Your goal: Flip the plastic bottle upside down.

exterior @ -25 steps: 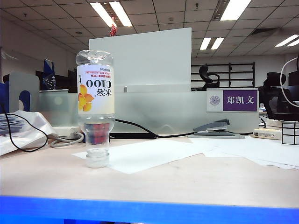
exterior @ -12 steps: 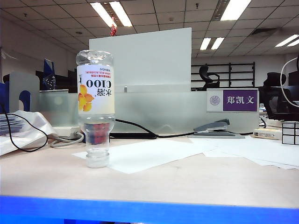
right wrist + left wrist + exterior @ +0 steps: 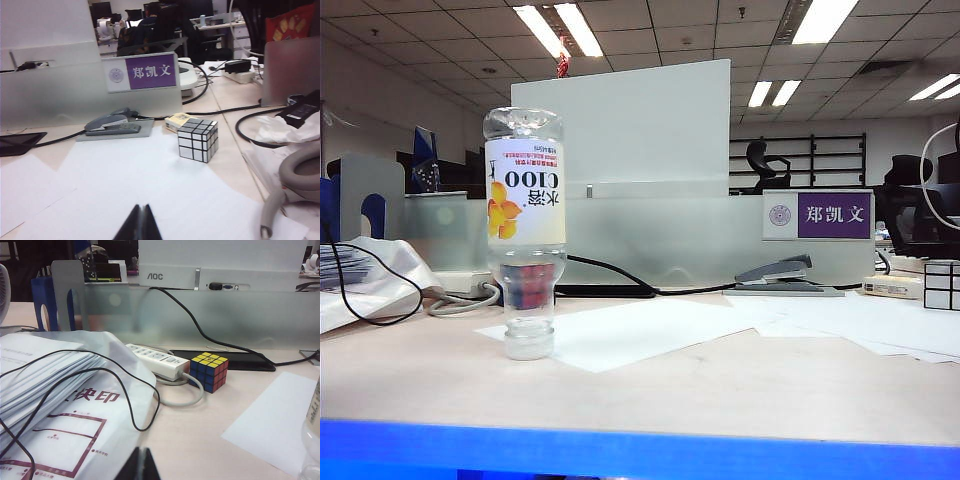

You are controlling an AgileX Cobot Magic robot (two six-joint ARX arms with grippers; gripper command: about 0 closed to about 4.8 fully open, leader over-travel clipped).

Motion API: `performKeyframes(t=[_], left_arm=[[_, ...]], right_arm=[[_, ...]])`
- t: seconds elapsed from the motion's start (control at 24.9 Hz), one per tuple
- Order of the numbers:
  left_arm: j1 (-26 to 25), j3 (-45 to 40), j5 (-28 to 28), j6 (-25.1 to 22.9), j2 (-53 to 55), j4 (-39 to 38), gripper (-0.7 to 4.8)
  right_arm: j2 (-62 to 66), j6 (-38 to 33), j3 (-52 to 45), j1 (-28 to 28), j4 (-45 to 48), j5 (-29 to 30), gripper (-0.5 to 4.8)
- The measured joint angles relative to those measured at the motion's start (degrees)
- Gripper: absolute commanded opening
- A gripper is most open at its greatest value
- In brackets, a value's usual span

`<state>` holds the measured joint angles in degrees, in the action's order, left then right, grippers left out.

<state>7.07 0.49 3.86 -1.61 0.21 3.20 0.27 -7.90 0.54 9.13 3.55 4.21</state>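
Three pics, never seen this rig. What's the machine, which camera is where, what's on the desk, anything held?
It is a two-armed robot, each arm ending in a two-finger gripper. The wide picture comes from a fixed camera facing the desk; no arm shows in it. The other two come from cameras on the wrists. Each shows its own gripper tips at the frame edge: left gripper and right gripper, both shut and holding nothing.

On the desk: the bottle stands alone, upside down on its cap, on a sheet of paper. Farther right are a stapler and a silver cube. The left wrist view shows a coloured cube, a power strip and a stack of papers.
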Motion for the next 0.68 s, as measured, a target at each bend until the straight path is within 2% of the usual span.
performKeyframes(t=[0.68], left_arm=[[0.0, 0.0, 0.0, 0.0, 0.0, 0.0, -0.04]], right_arm=[[0.0, 0.0, 0.0, -0.2, -1.0, -0.3, 0.0]])
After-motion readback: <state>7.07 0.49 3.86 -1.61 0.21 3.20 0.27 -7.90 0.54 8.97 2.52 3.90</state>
